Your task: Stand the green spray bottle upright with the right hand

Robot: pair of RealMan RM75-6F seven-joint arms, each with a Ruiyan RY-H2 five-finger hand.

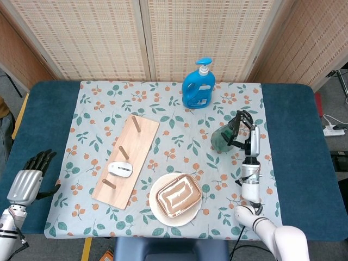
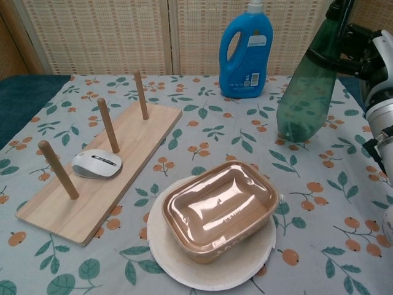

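Observation:
The green spray bottle (image 2: 307,92) stands nearly upright, leaning slightly, its base at or just above the floral tablecloth right of centre. From above the bottle (image 1: 223,138) shows as a dark green shape. My right hand (image 2: 362,52) grips its upper part, dark fingers wrapped round the neck; in the head view the right hand (image 1: 246,136) is right of the bottle. My left hand (image 1: 27,176) is over the table's left side, fingers apart, holding nothing.
A blue detergent bottle (image 2: 245,52) stands behind the green bottle at the back. A brown lidded container on a white plate (image 2: 215,212) sits in front. A wooden peg board (image 2: 101,169) with a white mouse (image 2: 96,164) lies at the left.

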